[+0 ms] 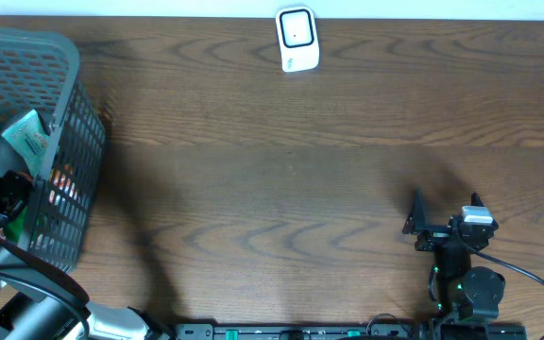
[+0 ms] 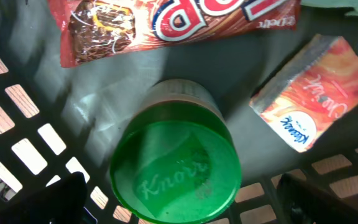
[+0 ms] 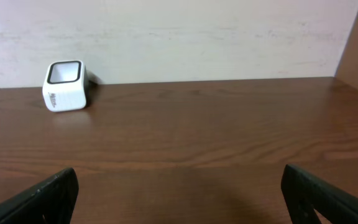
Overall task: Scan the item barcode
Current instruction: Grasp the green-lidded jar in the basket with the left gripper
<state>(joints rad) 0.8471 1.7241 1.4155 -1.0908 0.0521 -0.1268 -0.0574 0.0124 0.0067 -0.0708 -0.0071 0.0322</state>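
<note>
Because the left pincer [image 2: 185,200] hangs inside the basket [image 1: 64,104] at the desk's [image 1: 281,170] left edge, it is plainly the arm placed for the pick. The right pincer [image 1: 445,210] sits well apart by the near edge toward the right corner, spread wide and holding nothing.

The left pincer is also fully spread and empty. Its two dark fingertips show at the bottom corners of the wrist view, with the green-lidded jar [image 2: 176,168] between and beneath them. That jar looks like the item to be scanned. It lies on the basket floor with its lid facing up at the camera, so its long axis runs roughly toward the pincer rather than across it. A straight descent would probably bring the fingers down either side of the lid.

A chocolate wrapper [image 2: 166,25] lies just beyond the jar and an orange sachet [image 2: 316,93] just beside it, neither under the fingers.

The scanner [image 1: 297,40] stands at the middle of the far edge, so the lifted jar would have to travel right and away across the desk.
</note>
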